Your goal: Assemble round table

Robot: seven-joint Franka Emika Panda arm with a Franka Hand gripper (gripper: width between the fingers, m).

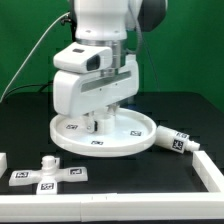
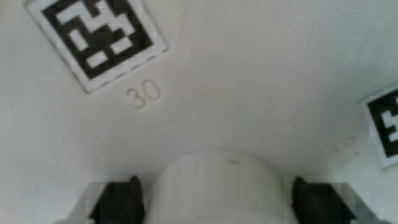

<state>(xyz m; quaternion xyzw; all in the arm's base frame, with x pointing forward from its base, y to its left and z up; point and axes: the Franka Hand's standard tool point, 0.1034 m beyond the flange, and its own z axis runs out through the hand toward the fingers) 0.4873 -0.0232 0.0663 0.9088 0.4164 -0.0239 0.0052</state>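
Note:
The large rimmed round disc [image 1: 128, 128] is held up off the black table with tags on its face [image 2: 103, 38]. A white rounded stub [image 2: 217, 185] rises from the disc's middle. My gripper [image 1: 93, 124] [image 2: 217, 200] reaches straight down onto it, with a black pad [image 2: 121, 200] pressed against each side of the stub. The short thick leg [image 1: 176, 141] lies on its side near the disc's rim at the exterior view's right. The small cross-shaped foot [image 1: 47, 176] lies flat in front of the disc at the exterior view's left.
A low white wall [image 1: 150, 205] runs along the front of the table and up the exterior view's right side [image 1: 208, 170]. A white block [image 1: 3, 160] shows at the left edge, and a black cable [image 1: 25, 65] hangs behind the arm.

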